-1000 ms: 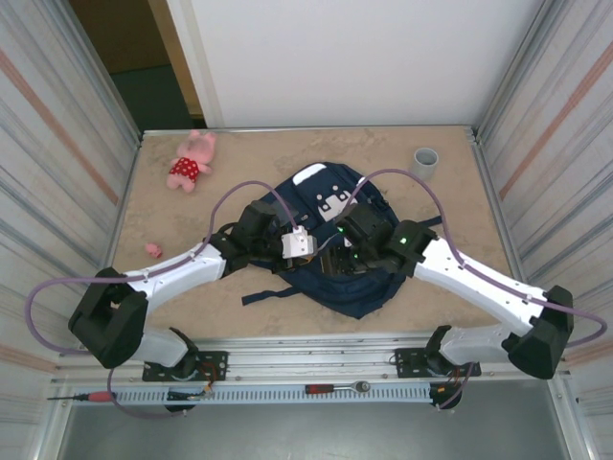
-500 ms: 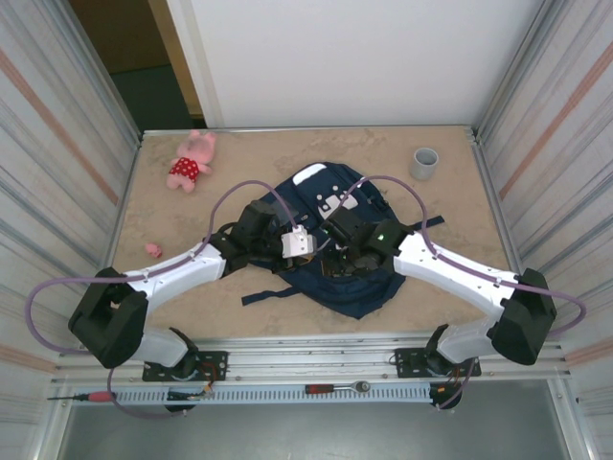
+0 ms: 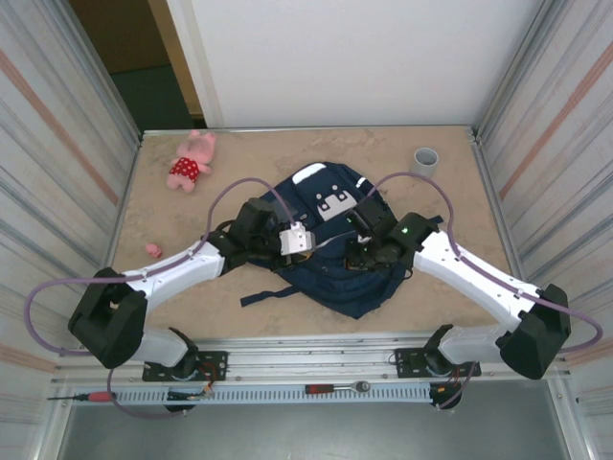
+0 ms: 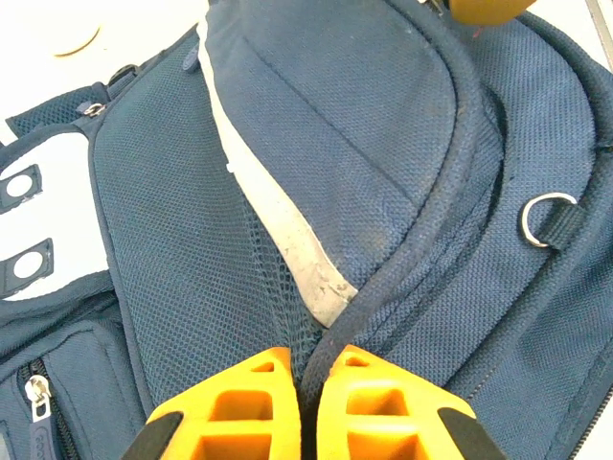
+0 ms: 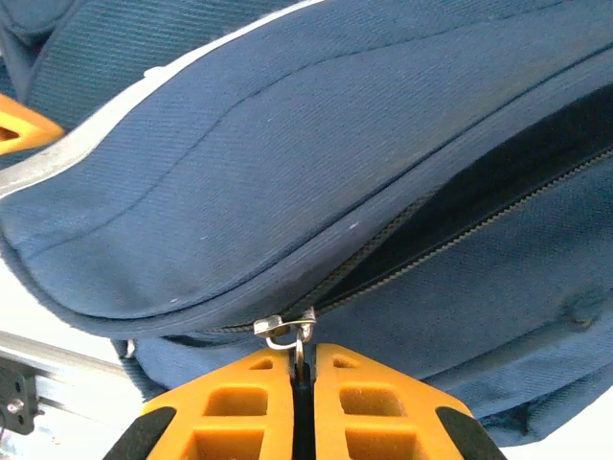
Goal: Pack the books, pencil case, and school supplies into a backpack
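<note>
The navy blue fabric backpack (image 3: 330, 251) lies flat in the middle of the tan surface (image 3: 460, 192), its white patches toward the far wall. Along its side the main zip is partly undone: in my right wrist view a dark gap opens between the two rows of teeth. At the end of that gap sits the small metal zipper pull (image 5: 292, 331).

That pull is what has just changed. A second ago my right pincer (image 5: 304, 376) stood about half spread over the bag. Now its orange fingers are pressed together with the pull's ring pinched between their tips. My left pincer (image 4: 308, 369) has stayed clamped on a fold of the backpack's fabric at the piped seam, holding the bag taut.

So I judge the step in hand to be working the zip, with one side anchored and the other ready to draw the slider along the teeth. The grip on the ring is thin, at the very fingertips, and could slip under a hard pull.

Well apart, by the far edge, sit a pink plush toy (image 3: 192, 161) and a grey cup (image 3: 424, 160).
</note>
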You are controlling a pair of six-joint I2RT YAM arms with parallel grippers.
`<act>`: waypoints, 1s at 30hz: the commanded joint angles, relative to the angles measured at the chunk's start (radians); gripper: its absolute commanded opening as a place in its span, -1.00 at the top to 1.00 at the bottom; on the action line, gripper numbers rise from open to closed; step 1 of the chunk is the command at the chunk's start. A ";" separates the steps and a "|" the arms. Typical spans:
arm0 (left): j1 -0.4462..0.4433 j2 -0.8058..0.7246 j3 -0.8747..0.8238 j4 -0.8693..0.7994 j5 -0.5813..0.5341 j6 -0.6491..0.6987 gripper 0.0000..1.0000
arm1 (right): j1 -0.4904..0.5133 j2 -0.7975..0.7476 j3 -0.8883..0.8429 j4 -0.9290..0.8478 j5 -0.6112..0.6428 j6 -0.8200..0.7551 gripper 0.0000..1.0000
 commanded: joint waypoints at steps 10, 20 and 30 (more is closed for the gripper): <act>0.078 -0.178 0.016 -0.105 0.084 -0.333 0.26 | -0.062 -0.045 -0.065 0.022 -0.154 -0.078 1.00; 0.255 -0.133 0.043 -0.309 0.072 -1.306 -0.13 | 0.017 -0.027 -0.100 0.184 -0.159 -0.014 1.00; 0.265 0.052 0.015 -0.147 0.115 -1.537 -0.04 | 0.128 0.035 -0.103 0.272 -0.137 0.055 1.00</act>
